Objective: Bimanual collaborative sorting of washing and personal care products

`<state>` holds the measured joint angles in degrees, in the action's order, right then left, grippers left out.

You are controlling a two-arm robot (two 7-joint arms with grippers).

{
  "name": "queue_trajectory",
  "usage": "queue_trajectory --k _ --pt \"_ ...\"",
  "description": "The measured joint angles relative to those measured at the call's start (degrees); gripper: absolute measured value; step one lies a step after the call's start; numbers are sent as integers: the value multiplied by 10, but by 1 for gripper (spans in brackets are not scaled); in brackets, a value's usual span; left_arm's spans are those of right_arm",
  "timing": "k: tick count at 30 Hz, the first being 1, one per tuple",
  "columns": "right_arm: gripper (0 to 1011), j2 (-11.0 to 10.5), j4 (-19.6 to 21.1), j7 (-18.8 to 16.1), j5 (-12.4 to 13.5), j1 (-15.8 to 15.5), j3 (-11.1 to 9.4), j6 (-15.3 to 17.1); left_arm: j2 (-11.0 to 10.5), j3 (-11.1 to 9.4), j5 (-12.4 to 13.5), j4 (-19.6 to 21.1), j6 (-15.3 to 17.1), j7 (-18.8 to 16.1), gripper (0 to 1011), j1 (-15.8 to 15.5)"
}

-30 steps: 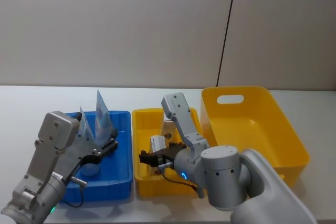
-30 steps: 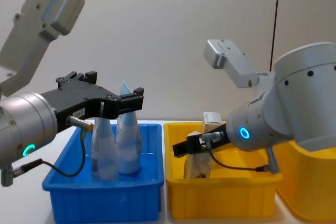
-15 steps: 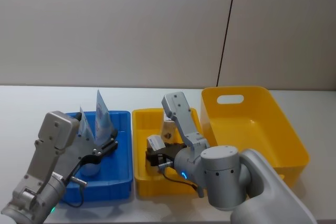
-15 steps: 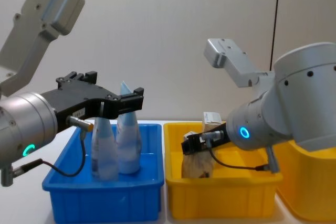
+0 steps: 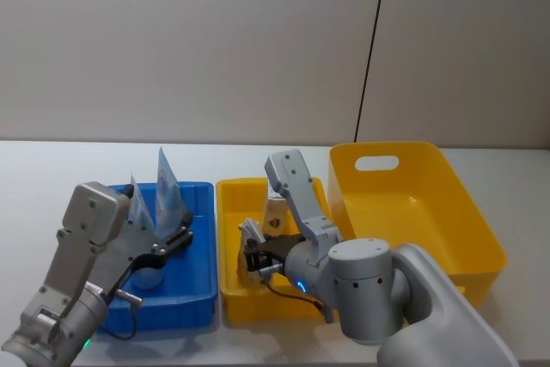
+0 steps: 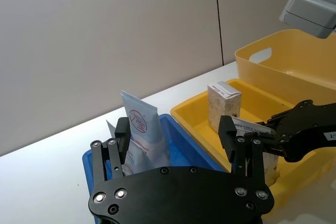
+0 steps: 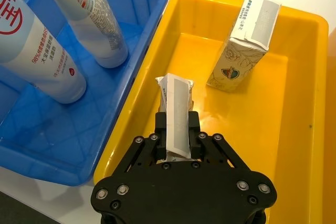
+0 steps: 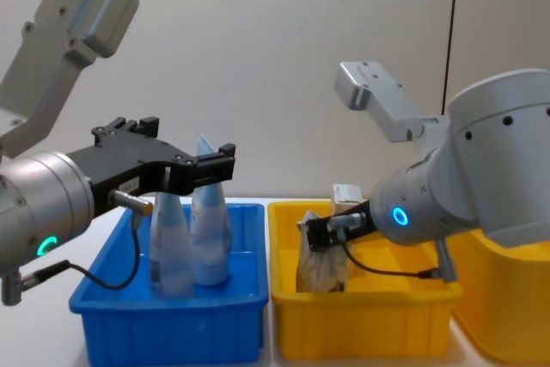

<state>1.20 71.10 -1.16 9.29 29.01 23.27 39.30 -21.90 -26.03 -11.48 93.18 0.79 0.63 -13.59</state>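
The right gripper is clamping a cream carton, fingers shut tight on its broad sides. In the right wrist view the carton is sticking out past the gripper, printed end up. It is hanging inside the yellow tray, close to the left wall and toward the front edge. In the chest view the carton is tilting a bit, and the tray's front wall is hiding its lower end. Cannot tell if it is touching the tray floor.

A second carton is standing upright near the far edge of the same tray, apart from the held one.

The left gripper is hanging over the blue tray, fingers spread apart and gripping nothing. Two pale blue-white tubes are standing cap-down in that tray, crimped ends up. In the left wrist view one tube is sitting just past the spread fingers.

The blue tray is sitting at the left and the yellow tray just beside it, both on the white counter. A big yellow basket is sitting at the counter's right.
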Motion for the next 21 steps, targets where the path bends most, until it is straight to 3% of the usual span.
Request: queue_trajectory --k 21 --pt "186 0 0 -1 0 0 0 -1 0 0 0 0 0 0 1001 0"
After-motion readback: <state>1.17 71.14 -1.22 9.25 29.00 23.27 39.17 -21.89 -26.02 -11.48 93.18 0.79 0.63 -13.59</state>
